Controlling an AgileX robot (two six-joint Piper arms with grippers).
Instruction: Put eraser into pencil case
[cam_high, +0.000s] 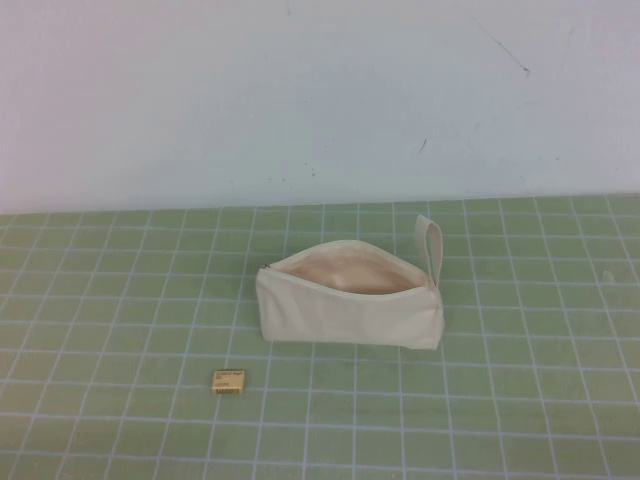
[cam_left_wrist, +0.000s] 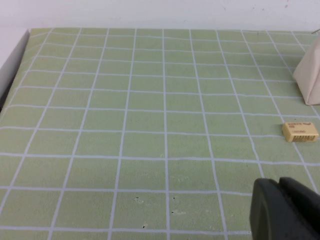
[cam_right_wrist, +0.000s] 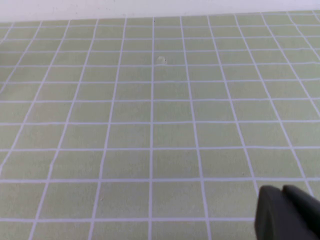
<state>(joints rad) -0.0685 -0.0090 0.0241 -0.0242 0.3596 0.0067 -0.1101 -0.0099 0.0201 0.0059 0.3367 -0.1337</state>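
Note:
The cream-white pencil case lies on the green grid mat, unzipped, its peach lining showing and its loop strap at the right end. The tan-yellow eraser lies on the mat in front of the case's left end, apart from it. In the left wrist view the eraser lies flat with a corner of the pencil case beyond it. My left gripper is shut and empty, short of the eraser. My right gripper is shut and empty over bare mat. Neither gripper shows in the high view.
The green grid mat covers the table up to a white back wall. The mat's left edge meets a white surface in the left wrist view. A small pale speck lies on the mat in the right wrist view.

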